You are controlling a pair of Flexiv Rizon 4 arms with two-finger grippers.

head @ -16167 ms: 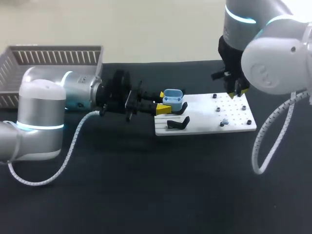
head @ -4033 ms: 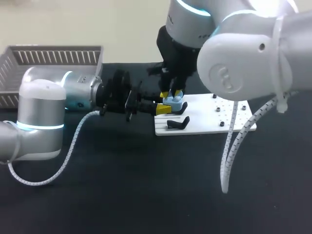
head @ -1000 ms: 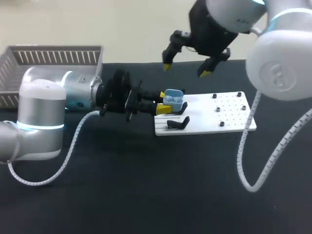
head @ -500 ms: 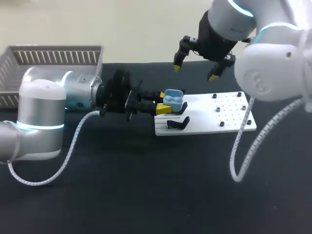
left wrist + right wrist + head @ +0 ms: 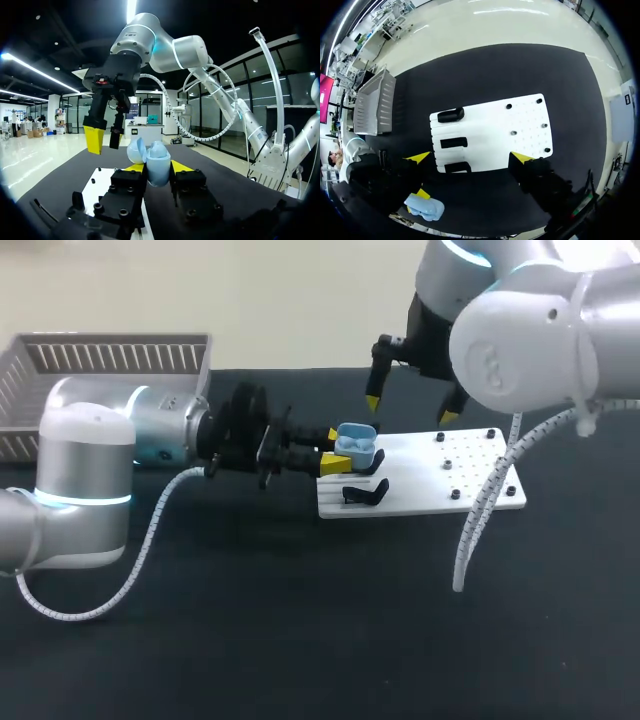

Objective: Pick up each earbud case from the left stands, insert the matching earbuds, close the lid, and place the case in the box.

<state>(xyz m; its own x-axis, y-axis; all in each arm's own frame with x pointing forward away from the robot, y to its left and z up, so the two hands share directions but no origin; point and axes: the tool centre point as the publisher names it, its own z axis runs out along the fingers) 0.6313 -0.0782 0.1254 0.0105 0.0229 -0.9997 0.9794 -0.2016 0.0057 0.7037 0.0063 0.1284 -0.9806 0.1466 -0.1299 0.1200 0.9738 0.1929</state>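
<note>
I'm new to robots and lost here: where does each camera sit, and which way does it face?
Head view: above and behind, facing down on the table; left arm, right arm and case show.
Left wrist view: on the left arm, facing along its fingers, shut on the case; right gripper ahead.
Right wrist view: on the right arm, looking down on the board; its open fingers show.
All share the case.

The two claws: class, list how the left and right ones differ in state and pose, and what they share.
The left claw is shut on the blue earbud case; the right claw is open and empty. The left claw is level, held well above the table by the edge of the white board; the right claw hangs above that board, pointing down. Both have yellow tips.
</note>
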